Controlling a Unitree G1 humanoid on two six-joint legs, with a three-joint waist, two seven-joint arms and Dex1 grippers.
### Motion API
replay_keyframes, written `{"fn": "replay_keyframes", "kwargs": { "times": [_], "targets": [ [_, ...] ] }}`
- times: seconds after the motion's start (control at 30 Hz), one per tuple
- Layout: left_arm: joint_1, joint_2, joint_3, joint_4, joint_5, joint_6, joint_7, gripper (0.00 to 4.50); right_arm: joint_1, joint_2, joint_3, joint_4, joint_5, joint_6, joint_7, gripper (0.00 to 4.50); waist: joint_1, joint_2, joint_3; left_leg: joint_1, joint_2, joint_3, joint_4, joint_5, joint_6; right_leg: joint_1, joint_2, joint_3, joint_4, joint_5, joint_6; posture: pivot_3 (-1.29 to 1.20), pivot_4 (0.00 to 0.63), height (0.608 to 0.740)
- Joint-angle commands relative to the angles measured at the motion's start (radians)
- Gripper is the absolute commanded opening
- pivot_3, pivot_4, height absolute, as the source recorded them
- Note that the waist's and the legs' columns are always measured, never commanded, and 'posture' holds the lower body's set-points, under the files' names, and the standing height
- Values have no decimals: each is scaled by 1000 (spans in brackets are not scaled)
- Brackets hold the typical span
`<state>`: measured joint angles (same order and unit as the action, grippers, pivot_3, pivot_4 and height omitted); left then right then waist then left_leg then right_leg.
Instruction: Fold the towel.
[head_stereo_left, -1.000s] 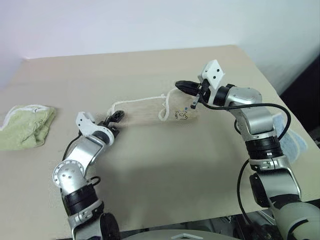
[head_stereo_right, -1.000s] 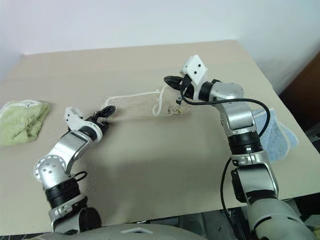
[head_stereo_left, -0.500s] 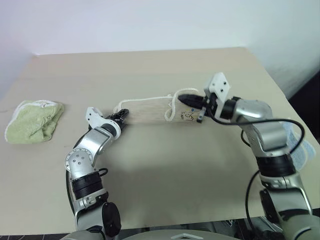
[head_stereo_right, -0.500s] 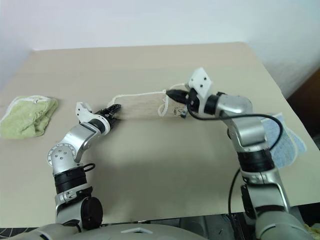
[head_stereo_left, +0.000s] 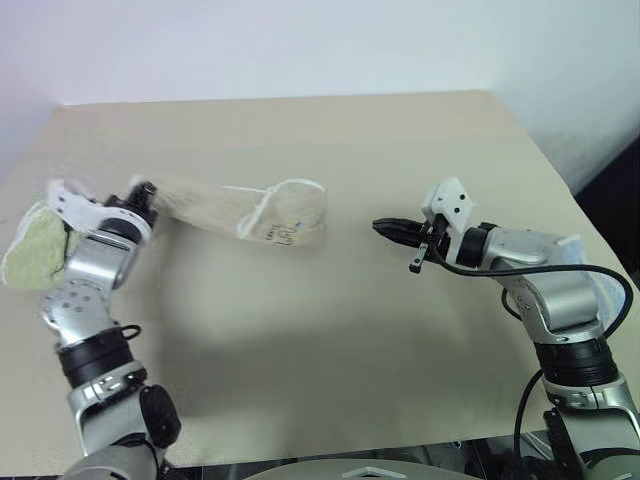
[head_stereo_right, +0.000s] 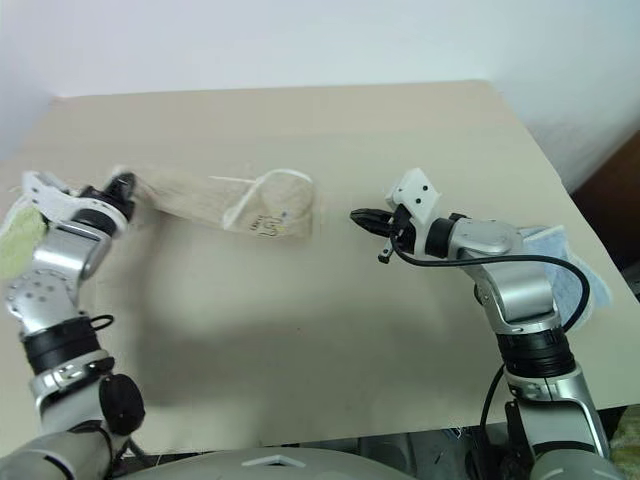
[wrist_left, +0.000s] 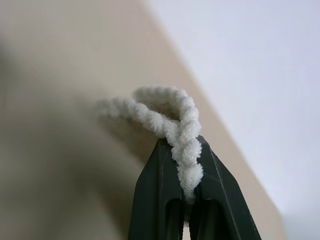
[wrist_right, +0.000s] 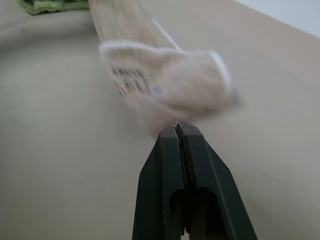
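Stretching left-right: towel (head_stereo_left: 235, 207) | left fingers (wrist_left: 165, 175) pinch its cord edge | right fingers (wrist_right: 170, 150) closed, empty

A light green terry towel (head_stereo_left: 28, 255) is seen bunched up near the left edge of the beige surface (head_stereo_left: 330, 340). A light blue towel (head_stereo_right: 560, 275) is draped at the right edge of that surface. A pale wall (head_stereo_left: 300, 45) is seen behind the far edge.

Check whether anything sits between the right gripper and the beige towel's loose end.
Nothing visible does. Only bare table lies between the shut right gripper and the beige towel, whose other end the left gripper pinches by its white cord.
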<state>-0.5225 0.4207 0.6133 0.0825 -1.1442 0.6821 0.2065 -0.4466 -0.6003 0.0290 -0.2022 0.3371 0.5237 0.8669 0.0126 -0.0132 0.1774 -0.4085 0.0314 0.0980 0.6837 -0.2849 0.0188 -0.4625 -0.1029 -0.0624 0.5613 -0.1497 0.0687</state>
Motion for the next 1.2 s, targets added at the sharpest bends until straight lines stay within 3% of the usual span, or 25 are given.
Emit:
{"fn": "replay_keyframes", "kwargs": {
  "times": [0.03,0.27,0.43,0.53,0.7,0.9,1.0,1.07,1.2],
  "targets": [
    [-22,81,-168,-117,120,20,-175,33,0,-7,-20,-4,-5,-18,-19,0,3,0,0,0,0,0,0,0,0,0,0,0,0,0,0,0,150,728],
    [-14,152,-703,-277,481,-29,-520,33,-8,7,-3,11,-20,-28,-43,0,-1,0,0,-1,-2,2,0,-2,2,0,-3,0,-2,0,0,0,150,728],
    [-37,124,-909,-209,706,-85,-609,33,1,17,0,-6,-22,-25,-65,0,-9,0,0,-1,0,3,-1,-4,0,-3,2,2,-1,0,0,0,150,728],
    [-48,93,-899,-167,746,-79,-615,756,8,23,0,-26,-17,-19,-78,0,-8,0,0,-1,1,3,-1,-3,0,-3,3,2,-1,0,0,0,150,728],
    [-45,44,-819,-171,730,-64,-646,2435,24,29,6,-46,-13,-14,-90,0,-3,0,0,-1,1,3,0,-3,0,-3,1,3,-1,0,0,0,150,728],
    [-6,-7,-608,-248,575,-33,-674,4462,6,45,14,-31,-20,-22,-110,0,-3,0,0,-1,1,3,0,-3,0,-3,1,3,0,0,0,0,150,728],
    [16,-16,-485,-267,528,-62,-656,4344,-44,73,26,25,-38,-27,-139,0,-8,0,0,-1,1,3,0,-3,0,-3,1,3,0,0,0,0,150,728],
    [16,5,-445,-231,578,-91,-614,3892,-96,112,37,79,-47,-32,-161,0,-10,0,0,-1,1,3,1,-3,0,-3,1,3,1,0,0,0,150,728],
    [-4,33,-442,-145,674,-149,-582,2456,-186,185,72,186,-82,-63,-183,0,-13,0,0,1,1,3,1,-3,0,-1,2,3,2,0,0,0,150,728]
  ]
}}
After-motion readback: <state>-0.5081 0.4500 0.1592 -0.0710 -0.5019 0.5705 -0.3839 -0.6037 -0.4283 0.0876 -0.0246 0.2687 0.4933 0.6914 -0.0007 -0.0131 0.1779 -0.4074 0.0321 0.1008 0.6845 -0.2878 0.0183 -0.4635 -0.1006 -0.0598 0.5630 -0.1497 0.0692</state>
